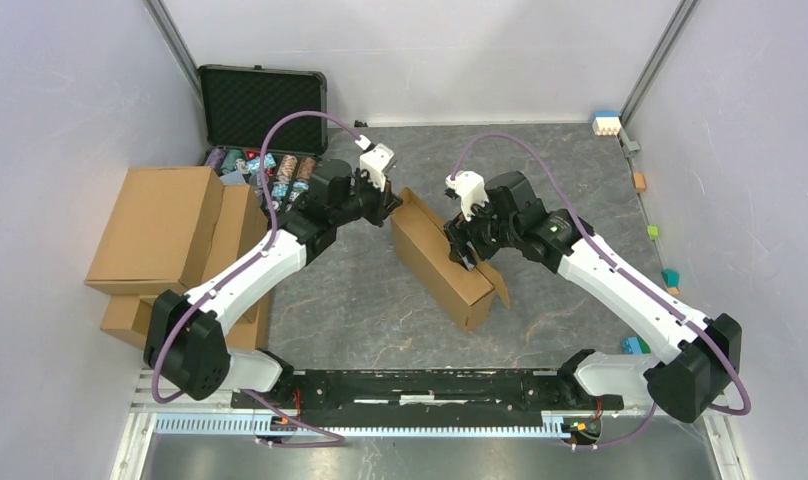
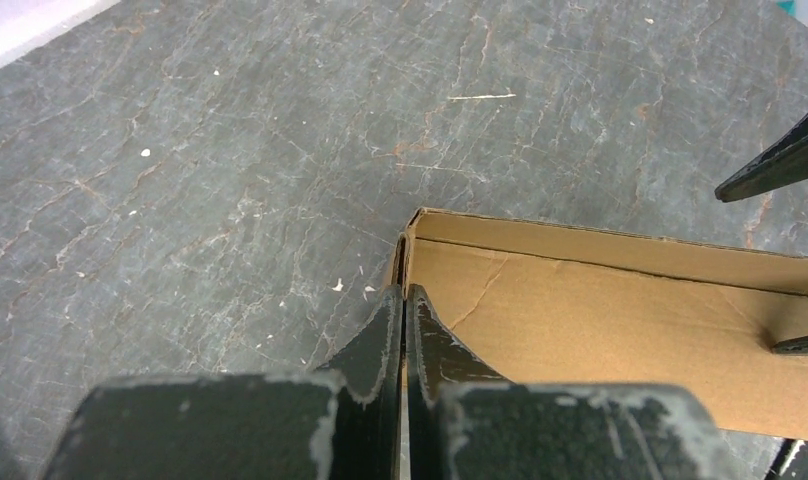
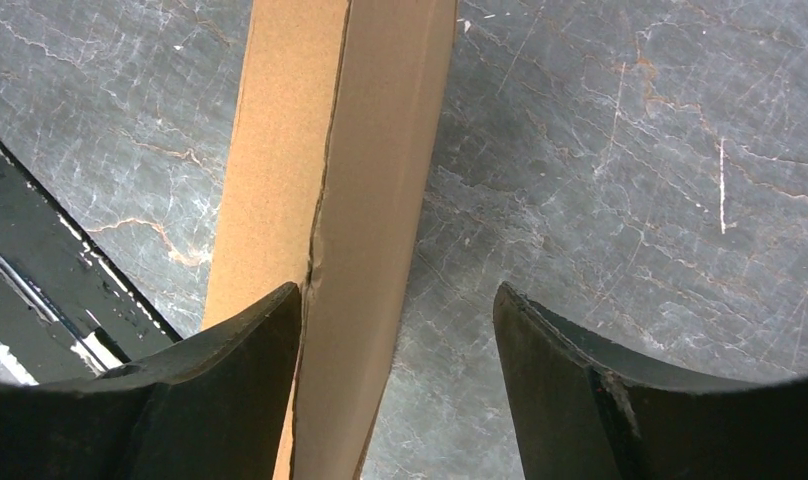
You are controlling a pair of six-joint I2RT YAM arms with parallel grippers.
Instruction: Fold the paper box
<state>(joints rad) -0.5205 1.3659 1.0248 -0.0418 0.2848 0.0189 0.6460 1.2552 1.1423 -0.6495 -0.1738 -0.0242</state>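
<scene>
Left gripper (image 2: 406, 300) pinches paper box (image 1: 432, 270) (plain brown); right gripper (image 3: 398, 295) spread.

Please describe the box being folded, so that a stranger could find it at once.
On the grey stone-patterned table, look at the middle, between the left gripper and the right gripper. The paper box lies there, long, narrow and set diagonally. Unlike the bulkier cartons piled at the left edge, it stands alone and is much slimmer.
</scene>
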